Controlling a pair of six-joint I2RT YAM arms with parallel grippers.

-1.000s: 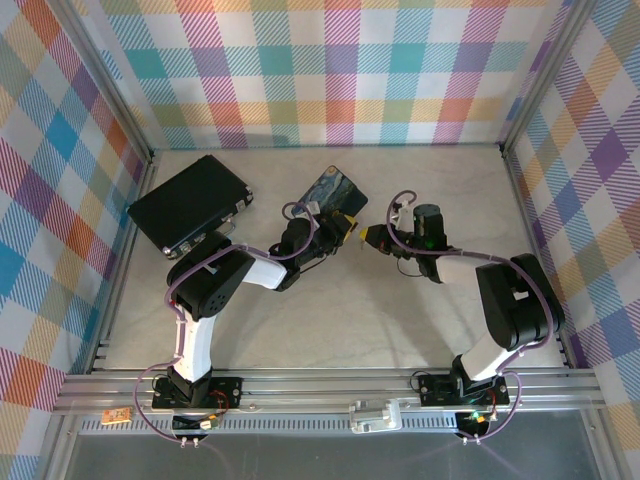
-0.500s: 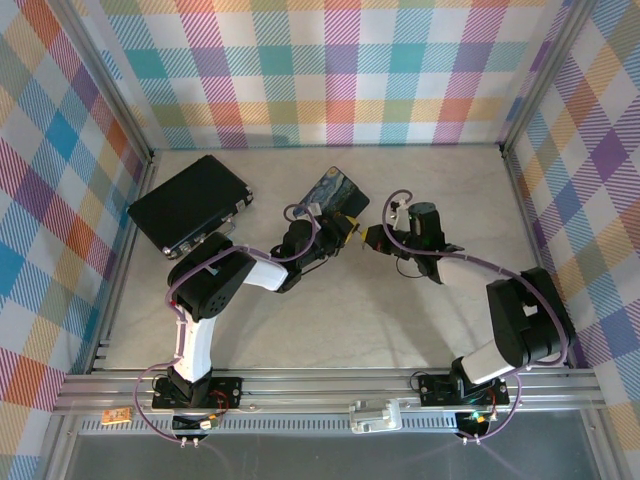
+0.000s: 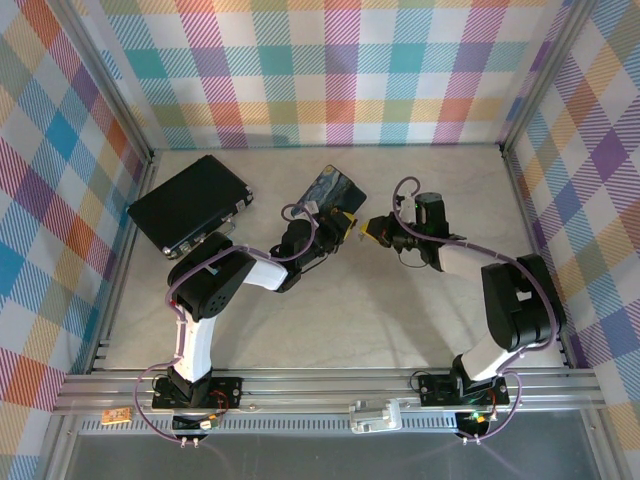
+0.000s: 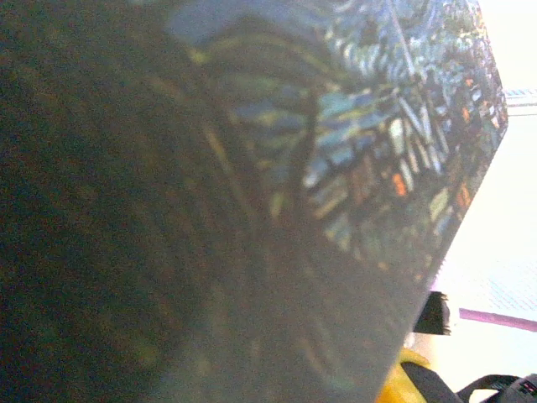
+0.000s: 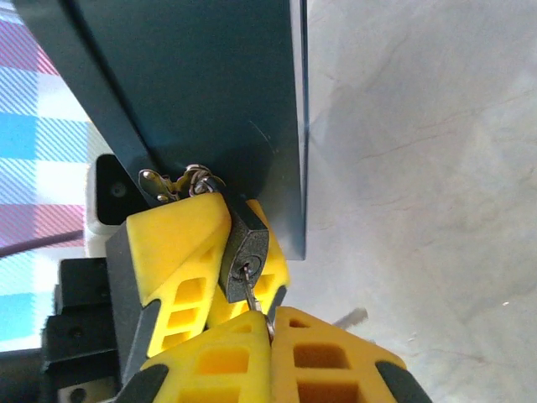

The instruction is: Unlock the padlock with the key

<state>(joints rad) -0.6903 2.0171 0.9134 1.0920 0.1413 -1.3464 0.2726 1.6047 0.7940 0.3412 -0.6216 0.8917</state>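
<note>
At the far left of the overhead view, a flat black rectangular case (image 3: 190, 205) lies on the pale marbled tabletop (image 3: 330, 330), well apart from the work. Moving right, the left gripper (image 3: 340, 224) has its chunky yellow fingers (image 5: 178, 252) pinching the small dark-bodied padlock (image 5: 246, 245) by its body. The padlock sits just beside the edge of the blue painted tin box (image 3: 330, 188). Its silver shackle runs up to a silver fitting on the tin's edge, though I cannot tell whether it passes through that fitting. Further right, the thin grey metal key (image 5: 252, 295) has its tip in the keyhole on the padlock's end face. The right gripper (image 5: 270, 326) has its yellow fingers pressed together on the key's other end.

Much of the blade shows outside the lock, so the key looks only partly seated. A turn begun now would likely bind or bend the blade. The key is thin and held by a small area, so it could swivel between the pads instead of turning the cylinder. The padlock's body is small, and twisting force could spin it in the left grip. If the wrist's axis is off the keyhole's line, the twist could lever the key out or drag the tin along
</note>
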